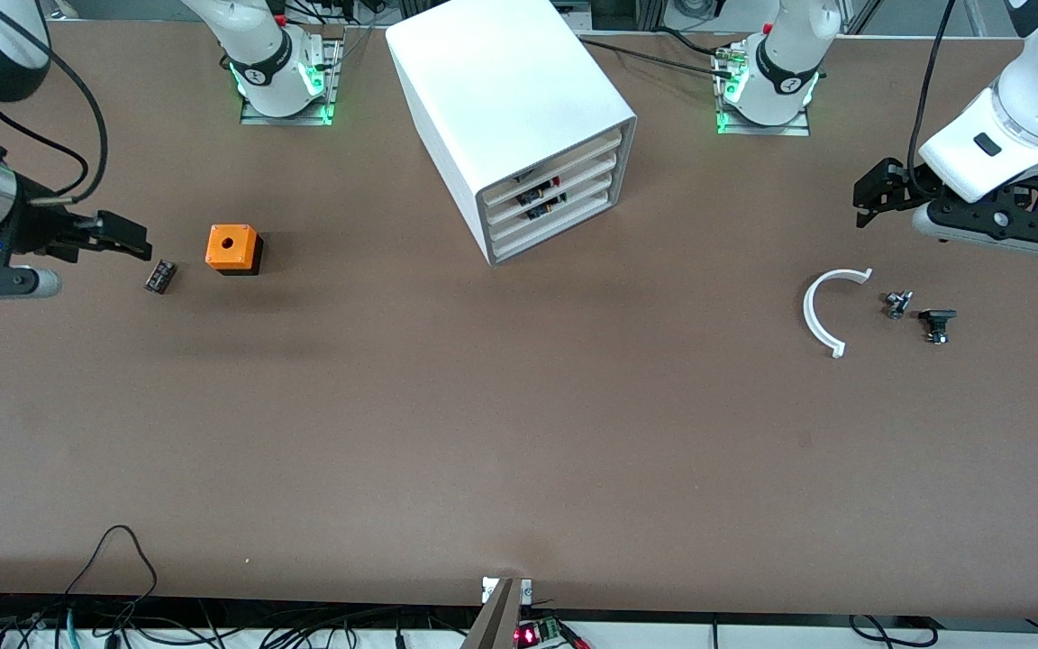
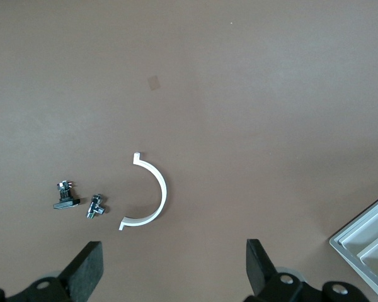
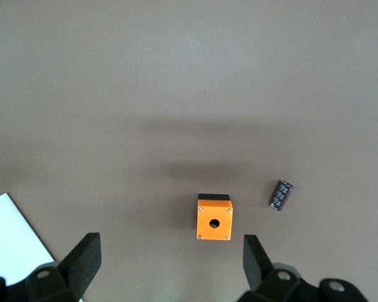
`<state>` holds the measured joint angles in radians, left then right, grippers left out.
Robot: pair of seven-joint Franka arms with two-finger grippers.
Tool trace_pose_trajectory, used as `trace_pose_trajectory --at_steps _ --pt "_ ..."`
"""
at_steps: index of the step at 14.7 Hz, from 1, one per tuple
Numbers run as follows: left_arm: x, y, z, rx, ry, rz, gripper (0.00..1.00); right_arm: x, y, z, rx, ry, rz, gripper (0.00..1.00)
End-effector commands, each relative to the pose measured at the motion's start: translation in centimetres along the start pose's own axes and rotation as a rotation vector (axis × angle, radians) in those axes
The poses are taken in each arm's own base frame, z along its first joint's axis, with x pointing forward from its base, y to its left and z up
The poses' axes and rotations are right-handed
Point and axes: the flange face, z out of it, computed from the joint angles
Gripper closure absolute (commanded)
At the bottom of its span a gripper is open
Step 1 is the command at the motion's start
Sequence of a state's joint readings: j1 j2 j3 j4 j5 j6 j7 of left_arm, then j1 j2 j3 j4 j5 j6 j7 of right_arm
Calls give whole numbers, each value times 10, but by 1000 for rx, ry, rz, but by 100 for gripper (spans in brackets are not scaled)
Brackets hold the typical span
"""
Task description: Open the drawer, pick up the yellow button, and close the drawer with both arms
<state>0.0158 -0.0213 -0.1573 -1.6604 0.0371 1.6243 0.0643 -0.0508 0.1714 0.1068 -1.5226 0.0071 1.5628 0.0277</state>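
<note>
Jaws spread on both: left gripper (image 1: 869, 194) over the tabletop (image 1: 501, 433) near a white arc (image 1: 824, 311), right gripper (image 1: 127, 239) beside the orange cube (image 1: 233, 248); cabinet (image 1: 519, 117) with 4 drawers shut.

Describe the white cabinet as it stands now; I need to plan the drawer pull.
The white cabinet is a smooth, plain box standing on the table between the two arm bases, turned at an angle. Its front holds four stacked shallow drawers with pale fronts, all pushed in; small dark parts show through the gaps. Nothing touches it; both grippers are away at the table's ends.
</note>
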Motion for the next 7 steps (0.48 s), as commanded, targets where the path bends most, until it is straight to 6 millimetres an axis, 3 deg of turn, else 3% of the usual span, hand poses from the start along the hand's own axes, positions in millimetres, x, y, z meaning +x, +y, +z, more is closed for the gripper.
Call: trace_pose_trajectory --at_steps 1,7 --pt "2 1 -5 7 -7 6 0 8 -3 14 22 -6 -3 0" --pt "-4 13 -2 -21 -55 33 0 16 -17 44 52 2 -16 0"
